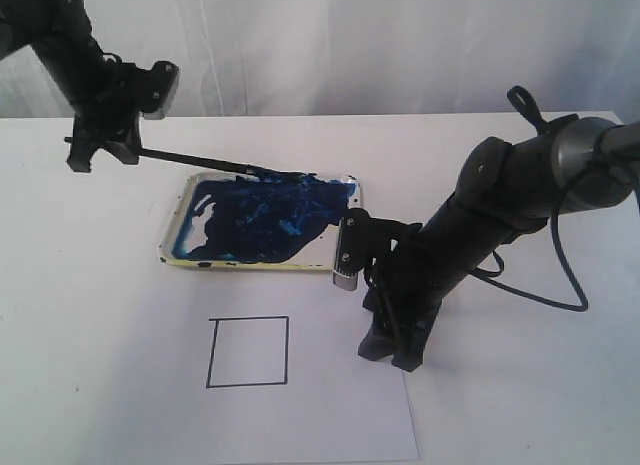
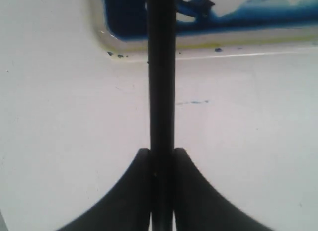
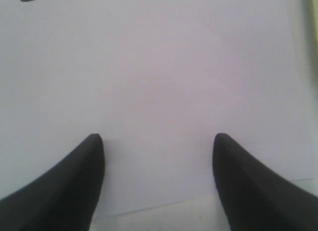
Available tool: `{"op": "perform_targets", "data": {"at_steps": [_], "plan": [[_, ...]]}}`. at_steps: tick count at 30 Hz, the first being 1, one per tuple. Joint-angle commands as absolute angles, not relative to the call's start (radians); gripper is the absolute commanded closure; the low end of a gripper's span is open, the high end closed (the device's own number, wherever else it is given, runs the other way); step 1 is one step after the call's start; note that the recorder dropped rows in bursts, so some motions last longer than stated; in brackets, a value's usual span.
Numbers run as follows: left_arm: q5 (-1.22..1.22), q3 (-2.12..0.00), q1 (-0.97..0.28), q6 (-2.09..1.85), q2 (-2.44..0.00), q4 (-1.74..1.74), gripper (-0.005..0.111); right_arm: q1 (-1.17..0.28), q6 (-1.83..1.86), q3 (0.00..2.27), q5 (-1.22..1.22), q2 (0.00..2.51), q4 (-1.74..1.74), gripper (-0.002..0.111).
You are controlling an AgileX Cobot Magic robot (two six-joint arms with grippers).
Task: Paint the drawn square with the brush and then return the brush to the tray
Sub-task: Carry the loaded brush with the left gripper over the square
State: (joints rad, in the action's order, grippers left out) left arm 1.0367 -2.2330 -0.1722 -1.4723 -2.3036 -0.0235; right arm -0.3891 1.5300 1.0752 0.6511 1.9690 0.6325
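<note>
Items logged: one tray (image 1: 320, 250), one brush (image 1: 195, 162), one drawn square (image 1: 248, 352), one paper sheet (image 1: 330, 415), two grippers, all on one white table (image 1: 80, 315). Tray: shallow, white, yellowish rim, most of its floor smeared dark blue. Brush: long, thin, black. Its tip lay in the paint along the tray's far rim, and its handle ran out past the tray's far left corner. I had the left gripper (image 1: 98, 147) there, its claw clamped narrow on the brush handle. Drawn square: thin black outline, inside plain white, on the paper sheet off the tray's near long side, apart from it. The right gripper (image 1: 390, 350) sat off the tray's near right corner, low over the paper sheet, its claw spread wide with nothing between the fingers.
</note>
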Motion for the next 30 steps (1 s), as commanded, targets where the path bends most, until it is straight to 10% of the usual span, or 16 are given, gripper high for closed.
{"op": "perform_targets", "data": {"at_steps": [1, 30], "plan": [[1.217, -2.234, -0.201, -1.373, -2.201, 0.069, 0.107, -0.388, 1.515, 1.058, 0.65, 2.008, 0.579, 0.048], [1.203, -1.3, -0.513, -0.568, -1.621, 0.609, 0.107, -0.388, 1.515, 1.058, 0.648, 2.008, 0.579, 0.048]]}}
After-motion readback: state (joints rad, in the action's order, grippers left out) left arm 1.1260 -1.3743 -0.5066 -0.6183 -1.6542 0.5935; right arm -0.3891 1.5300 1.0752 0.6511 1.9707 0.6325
